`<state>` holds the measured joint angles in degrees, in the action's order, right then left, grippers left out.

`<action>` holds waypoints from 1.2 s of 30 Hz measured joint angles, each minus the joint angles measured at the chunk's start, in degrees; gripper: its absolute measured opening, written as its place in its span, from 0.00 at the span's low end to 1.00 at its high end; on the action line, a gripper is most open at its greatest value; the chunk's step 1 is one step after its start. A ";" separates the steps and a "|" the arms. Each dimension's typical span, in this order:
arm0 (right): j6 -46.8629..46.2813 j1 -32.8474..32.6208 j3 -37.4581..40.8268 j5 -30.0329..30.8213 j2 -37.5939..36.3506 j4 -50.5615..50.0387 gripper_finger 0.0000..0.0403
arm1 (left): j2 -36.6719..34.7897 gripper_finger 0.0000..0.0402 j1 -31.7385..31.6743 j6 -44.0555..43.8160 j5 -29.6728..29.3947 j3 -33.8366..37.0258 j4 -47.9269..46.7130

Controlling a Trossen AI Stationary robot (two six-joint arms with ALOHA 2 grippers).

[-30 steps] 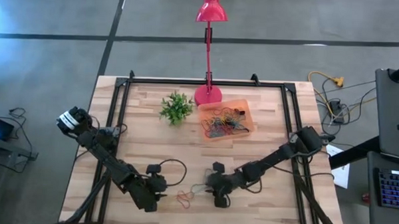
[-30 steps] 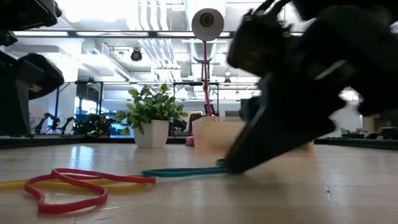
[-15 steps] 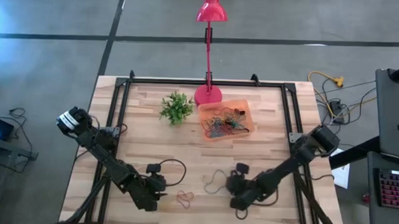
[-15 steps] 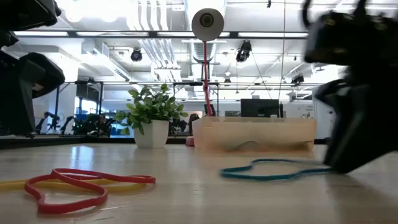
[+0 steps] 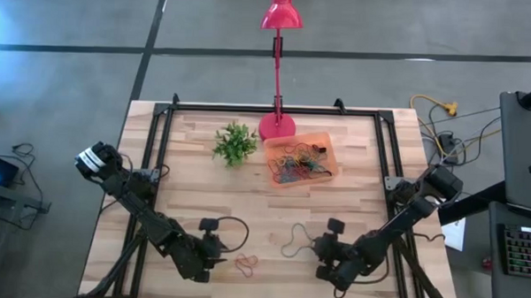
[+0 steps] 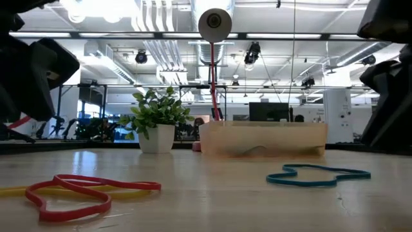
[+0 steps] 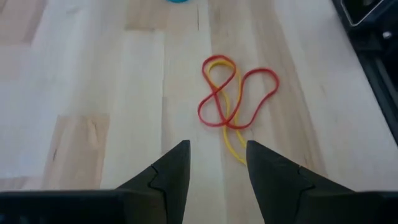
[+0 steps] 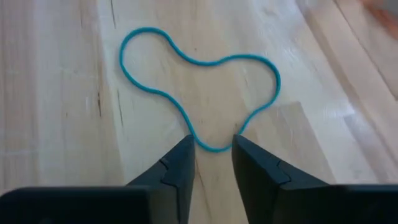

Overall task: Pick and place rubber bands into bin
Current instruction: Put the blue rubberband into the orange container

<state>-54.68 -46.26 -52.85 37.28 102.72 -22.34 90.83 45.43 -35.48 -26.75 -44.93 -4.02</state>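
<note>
Only the right wrist view shows the open right tool (image 8: pixel 213 149) straddling the teal band (image 8: pixel 199 93).

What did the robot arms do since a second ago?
The right gripper slid right along the table's front edge, dragging the teal rubber band along. It now lies flat before open fingers. The left gripper, red and yellow bands and bin stayed put.
</note>
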 joint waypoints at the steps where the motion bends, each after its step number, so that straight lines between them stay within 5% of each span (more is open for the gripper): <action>1: -0.73 -0.05 0.21 -0.01 0.01 0.00 0.24 | 0.00 0.35 0.02 0.90 -0.35 0.00 0.39; 9: -8.42 -0.90 4.41 0.02 0.02 3.04 0.43 | -0.49 0.35 0.24 4.96 -2.48 0.00 0.58; 17: -5.64 -1.01 9.28 -0.71 0.01 15.73 0.57 | -1.01 0.35 0.92 12.93 -6.69 0.00 4.03; 25: -8.43 -0.43 9.51 0.54 1.97 16.50 0.59 | -4.09 0.35 0.94 20.98 -8.67 0.00 6.59; 36: -6.68 0.89 9.70 1.12 3.76 18.46 0.58 | -8.40 0.35 2.02 28.19 -23.72 0.21 6.68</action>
<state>-61.37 -45.36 -43.15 38.40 106.48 -3.87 82.43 47.45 -7.29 -50.47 -44.72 2.67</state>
